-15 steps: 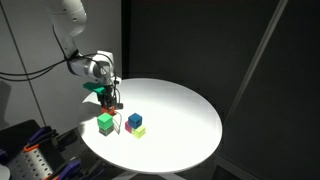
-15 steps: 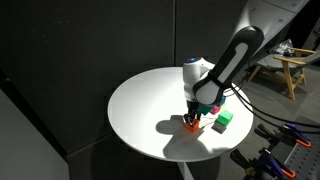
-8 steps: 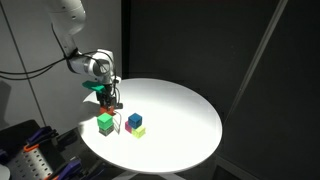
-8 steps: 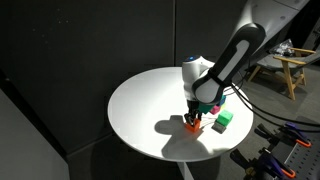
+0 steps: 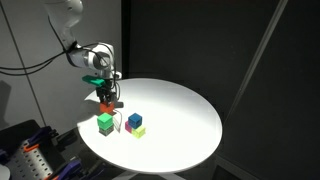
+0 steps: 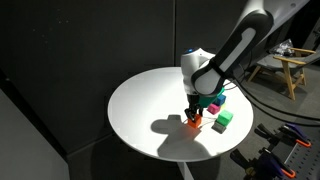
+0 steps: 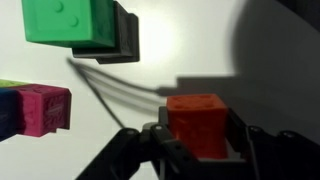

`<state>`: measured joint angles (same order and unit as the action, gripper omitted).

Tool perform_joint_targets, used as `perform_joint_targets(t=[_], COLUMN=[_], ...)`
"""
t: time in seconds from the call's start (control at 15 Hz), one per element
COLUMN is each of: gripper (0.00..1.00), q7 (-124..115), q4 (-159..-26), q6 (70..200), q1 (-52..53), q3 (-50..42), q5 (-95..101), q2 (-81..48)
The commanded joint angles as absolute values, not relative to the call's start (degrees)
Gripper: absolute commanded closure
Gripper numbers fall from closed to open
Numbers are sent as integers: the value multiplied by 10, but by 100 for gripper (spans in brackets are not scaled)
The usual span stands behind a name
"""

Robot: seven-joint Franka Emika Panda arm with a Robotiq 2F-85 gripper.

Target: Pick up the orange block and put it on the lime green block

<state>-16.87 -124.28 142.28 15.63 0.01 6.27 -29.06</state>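
My gripper is shut on the orange block and holds it a little above the white round table. In both exterior views the gripper hangs over the table with the orange block between its fingers. The lime green block stands on a dark grey block just beside and below the gripper. In the wrist view the lime green block is at the top left, apart from the orange one.
A blue cube, a magenta cube and a paler yellow-green cube stand clustered next to the green block. Wooden furniture stands beyond the table. The table edge is close to the blocks.
The gripper has risen a little with the orange block in it. The other blocks have not moved.
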Motion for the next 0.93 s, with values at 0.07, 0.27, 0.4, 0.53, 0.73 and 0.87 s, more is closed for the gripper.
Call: perform_joint_targets(t=[0.07, 0.27, 0.4, 0.53, 0.73, 0.87], gripper=[69, 69, 69, 69, 69, 69], q7=[-188, -198, -206, -217, -237, -248], q4=[-1257, -1264, -1270, -1277, -1288, -1299], q6=[1388, 1374, 1367, 1359, 1346, 1340], q1=[158, 158, 158, 158, 157, 154], q3=[-3, -2, -2, -3, -2, 0], q5=[76, 80, 83, 88, 96, 97], q2=[-245, -224, -209, -194, -174, -159])
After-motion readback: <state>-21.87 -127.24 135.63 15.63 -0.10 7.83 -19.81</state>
